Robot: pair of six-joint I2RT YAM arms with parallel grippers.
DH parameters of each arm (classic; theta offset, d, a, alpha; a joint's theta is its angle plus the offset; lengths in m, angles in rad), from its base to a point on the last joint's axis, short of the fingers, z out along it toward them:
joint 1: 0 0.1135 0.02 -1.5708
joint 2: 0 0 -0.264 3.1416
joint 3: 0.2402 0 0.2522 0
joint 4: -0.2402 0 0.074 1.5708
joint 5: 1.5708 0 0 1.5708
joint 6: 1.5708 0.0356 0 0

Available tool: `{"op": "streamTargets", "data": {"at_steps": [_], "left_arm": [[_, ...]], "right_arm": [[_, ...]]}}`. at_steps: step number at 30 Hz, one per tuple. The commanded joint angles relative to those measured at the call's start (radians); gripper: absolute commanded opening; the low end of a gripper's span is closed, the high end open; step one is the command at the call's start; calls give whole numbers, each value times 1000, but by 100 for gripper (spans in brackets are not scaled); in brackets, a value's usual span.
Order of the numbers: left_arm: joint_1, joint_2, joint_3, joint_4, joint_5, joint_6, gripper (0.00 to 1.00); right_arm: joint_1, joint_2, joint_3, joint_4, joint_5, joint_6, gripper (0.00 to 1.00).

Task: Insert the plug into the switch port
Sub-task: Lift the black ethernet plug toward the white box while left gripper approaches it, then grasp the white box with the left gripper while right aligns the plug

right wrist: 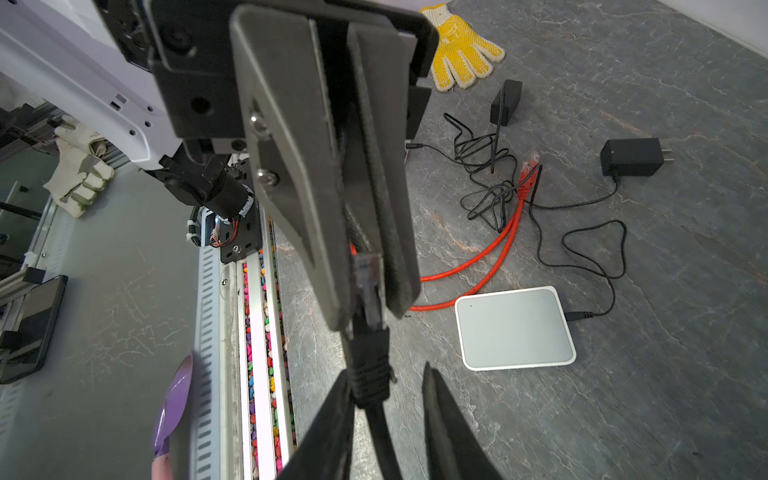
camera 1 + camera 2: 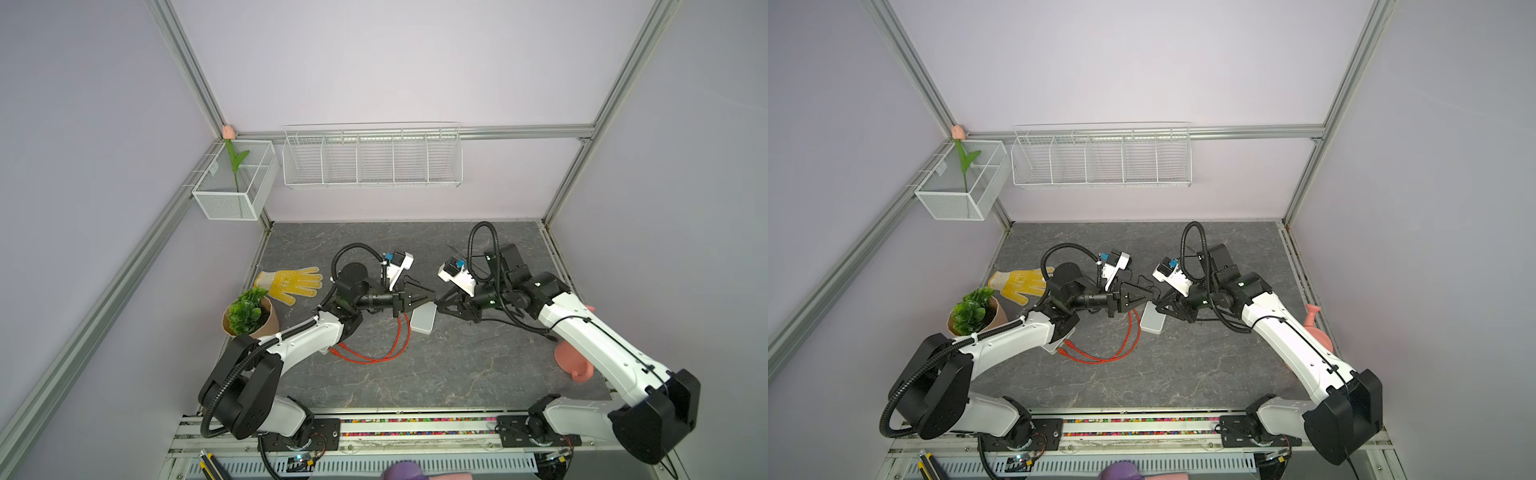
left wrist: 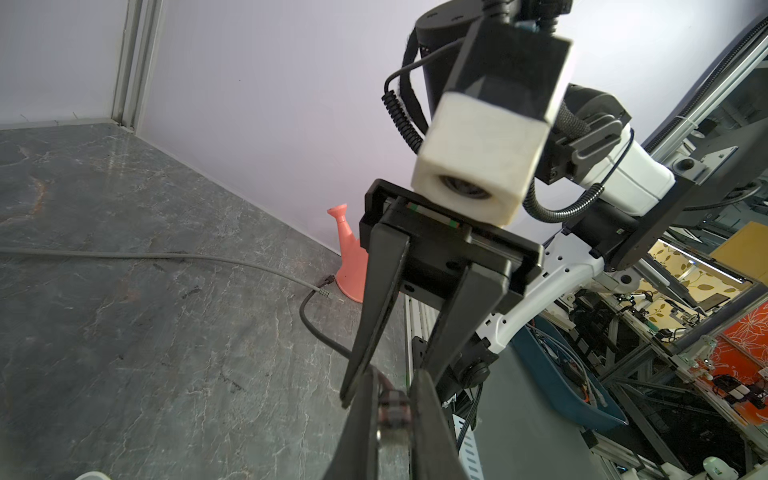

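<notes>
My left gripper (image 2: 433, 296) (image 3: 395, 395) is shut on the plug (image 1: 368, 282) (image 3: 392, 409), a clear connector with a black boot, and holds it in the air above the table. Its black cable (image 1: 370, 374) runs back between the fingers of my right gripper (image 1: 386, 370) (image 2: 439, 305). Those jaws stand open: the boot lies against one finger, and a gap shows to the other. The two grippers meet tip to tip high above the switch (image 2: 423, 319) (image 2: 1152, 321) (image 1: 515, 328), a flat white box on the table. Its ports are hidden from every view.
An orange cable (image 2: 374, 357) loops on the table in front of the switch. Two black power adaptors (image 1: 631, 158) with tangled leads lie behind it. A yellow glove (image 2: 293, 282) and a potted plant (image 2: 249, 311) are on the left. On the right stands a pink watering can (image 2: 571, 361).
</notes>
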Motion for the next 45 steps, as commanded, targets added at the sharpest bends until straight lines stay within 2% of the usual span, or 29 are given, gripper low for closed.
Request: {"op": "streamTargets", "data": {"at_steps": [1, 9, 17, 18, 20, 21, 23, 25, 28, 30, 33, 35, 39, 45], "left_arm": [[2, 17, -4, 86, 46, -44, 0], [1, 16, -5, 48, 54, -22, 0], [2, 26, -6, 86, 57, -58, 0], [2, 29, 0, 71, 48, -64, 28], [8, 31, 12, -1, 12, -44, 94], [24, 22, 11, -64, -40, -24, 99], [61, -2, 27, -275, -173, 43, 100], [90, -9, 65, -501, -305, 114, 98], [95, -5, 63, -607, -418, 141, 97], [95, 16, 62, -652, -476, 141, 92], [84, 108, 90, -697, -490, 133, 78], [53, 167, 116, -723, -509, 140, 74], [-5, 255, 156, -723, -535, 140, 73], [-9, 345, 195, -734, -537, 127, 60]], "right_arm": [[2, -23, -19, 6, 9, -15, 32], [2, -57, -25, 34, 29, -6, 31], [13, -46, -27, 41, -30, -2, 7], [16, -49, -32, 47, -28, 5, 7], [23, -58, -47, 63, 14, 28, 7], [32, -64, -55, 64, 78, 42, 6], [63, -66, -64, 53, 298, 67, 7], [118, -61, -90, 50, 594, 95, 7], [165, -60, -156, 71, 850, 112, 7], [200, -48, -196, 107, 986, 110, 7], [229, 19, -228, 130, 1072, 110, 7], [239, 77, -239, 130, 1085, 109, 7], [242, 157, -274, 179, 1056, 104, 6], [241, 206, -317, 257, 983, 100, 6]]}}
